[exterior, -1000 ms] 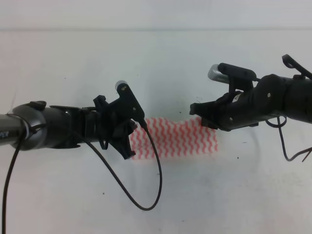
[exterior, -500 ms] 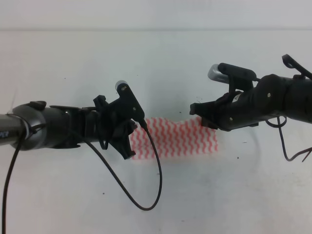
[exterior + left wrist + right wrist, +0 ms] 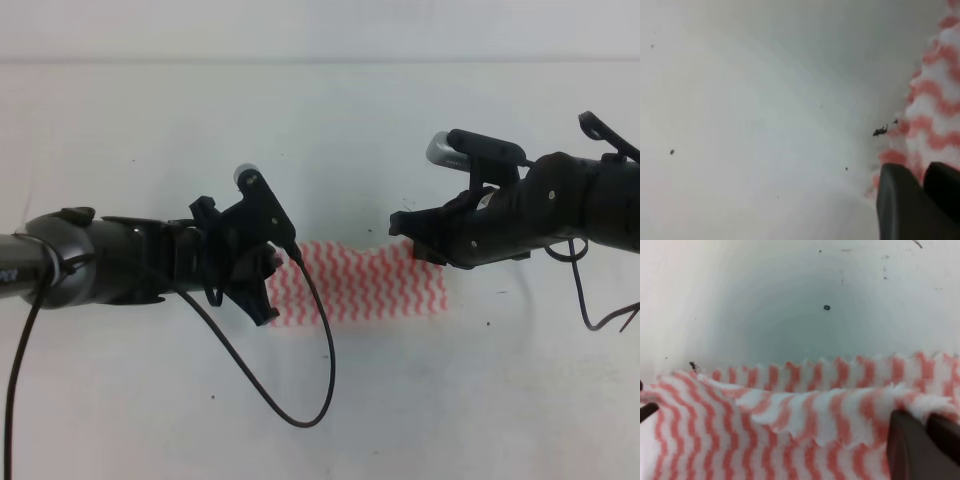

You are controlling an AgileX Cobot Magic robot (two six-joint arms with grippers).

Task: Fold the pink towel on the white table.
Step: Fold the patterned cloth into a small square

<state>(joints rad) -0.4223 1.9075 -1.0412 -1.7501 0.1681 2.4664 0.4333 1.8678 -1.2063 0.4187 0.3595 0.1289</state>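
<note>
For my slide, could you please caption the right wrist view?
Dark gripper fingers pinch the pink-and-white wavy-striped cloth towel on the plain white table.

High overhead; wrist cams close on towel [image 3: 365, 283]

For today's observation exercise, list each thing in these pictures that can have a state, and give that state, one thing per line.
pink towel: lying on the table, already doubled, one layer's edge resting over another in the right wrist view.
left gripper: at the towel's left end, fingers close together; grip on the cloth not clear.
right gripper: at the towel's right end, fingers close together at the upper layer; grip not clear.
white table: bare, dark specks.
</note>
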